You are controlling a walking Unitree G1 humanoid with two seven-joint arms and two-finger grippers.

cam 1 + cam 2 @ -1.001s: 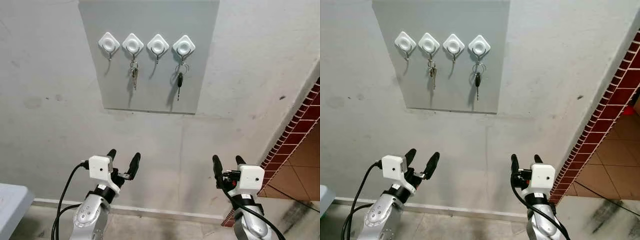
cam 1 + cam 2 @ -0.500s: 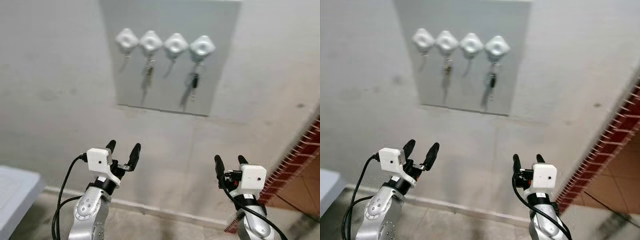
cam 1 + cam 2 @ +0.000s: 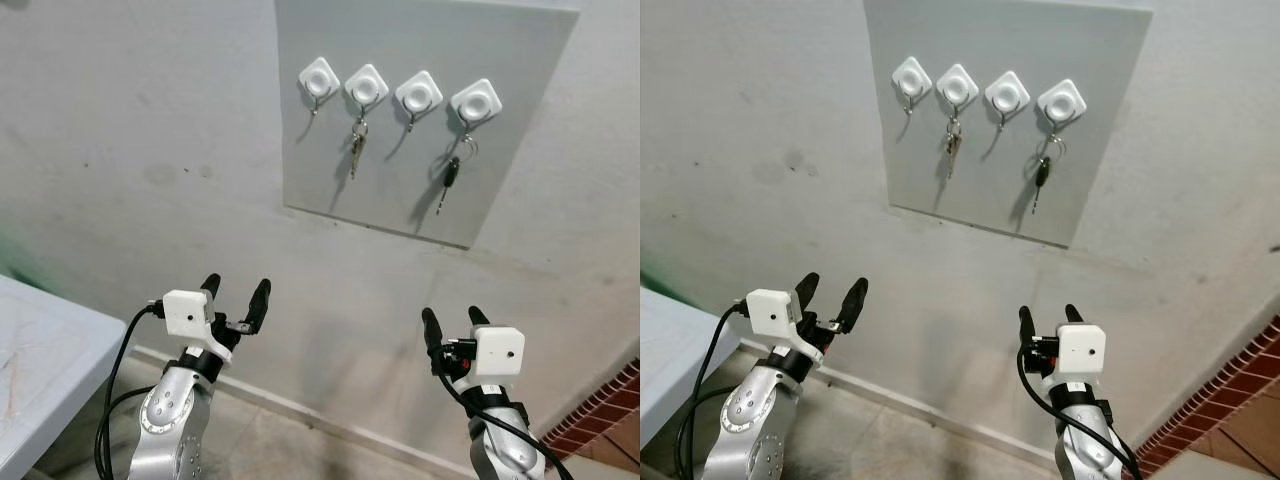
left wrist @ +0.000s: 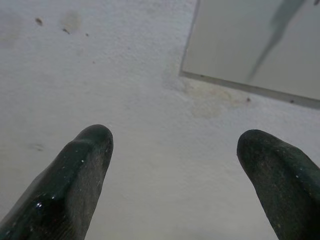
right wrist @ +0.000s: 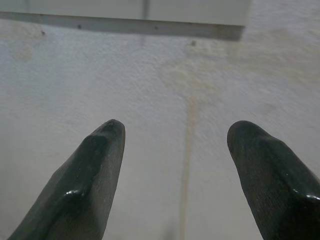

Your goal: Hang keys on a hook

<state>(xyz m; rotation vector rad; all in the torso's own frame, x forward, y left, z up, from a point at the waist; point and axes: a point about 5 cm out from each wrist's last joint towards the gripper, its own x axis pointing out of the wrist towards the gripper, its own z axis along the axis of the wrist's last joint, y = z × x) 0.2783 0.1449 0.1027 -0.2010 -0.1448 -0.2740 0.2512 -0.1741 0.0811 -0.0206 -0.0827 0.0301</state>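
Note:
A grey board (image 3: 420, 130) on the wall carries a row of white diamond hooks. The leftmost hook (image 3: 318, 76) and the third hook (image 3: 419, 92) are bare. A silver key bunch (image 3: 355, 148) hangs from the second hook, and a black-headed key (image 3: 450, 180) hangs from the rightmost hook (image 3: 476, 102). My left gripper (image 3: 236, 297) is open and holds nothing, low and left of the board. My right gripper (image 3: 450, 325) is open and holds nothing, below the board's right side. Both point at the bare wall under the board.
A pale table (image 3: 35, 350) juts in at the lower left beside my left arm. A red brick-tiled wall edge (image 3: 600, 415) stands at the lower right. A skirting line (image 3: 300, 405) runs along the floor at the wall's foot.
The camera has turned left, so the board now sits further right and the table shows more. Both grippers stay open and have turned with the camera.

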